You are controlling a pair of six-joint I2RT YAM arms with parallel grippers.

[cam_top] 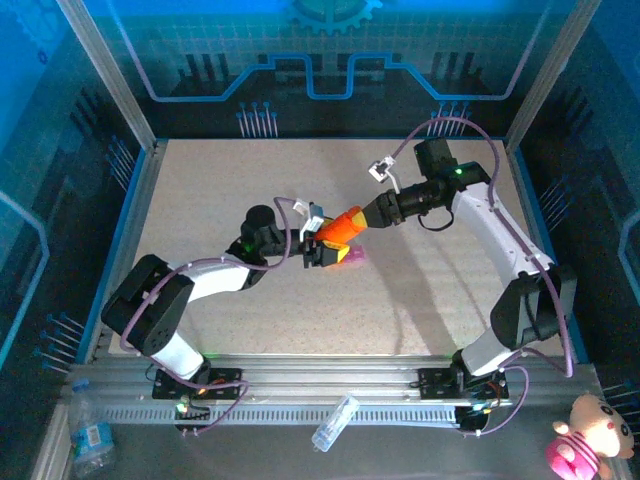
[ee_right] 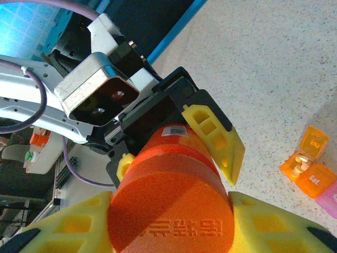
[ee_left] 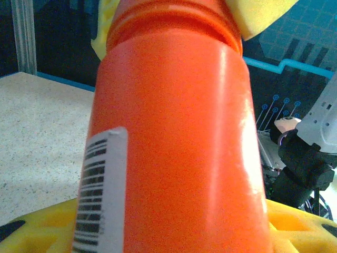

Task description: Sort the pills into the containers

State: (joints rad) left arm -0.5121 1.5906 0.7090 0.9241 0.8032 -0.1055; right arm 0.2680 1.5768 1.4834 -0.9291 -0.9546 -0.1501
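Left gripper point(cam_top: 322, 243) is closed on the orange bottle point(cam_top: 345, 227) body. Right gripper point(cam_top: 365, 218) is closed on its cap end. In the top view the bottle axis runs 8 to 2 o'clock, cap toward 2. Containers point(ee_right: 309, 169) sit on the table point(cam_top: 250, 180) at 6 o'clock from the cap, close under it, 1 orange lid up. Both arms are about equally near.

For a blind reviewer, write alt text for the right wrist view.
An orange bottle is clamped at both ends: the right gripper flanks its near capped end with yellow fingers, and the left gripper grips its far end. On the speckled table at right sit the orange and pink containers, one orange lid open.
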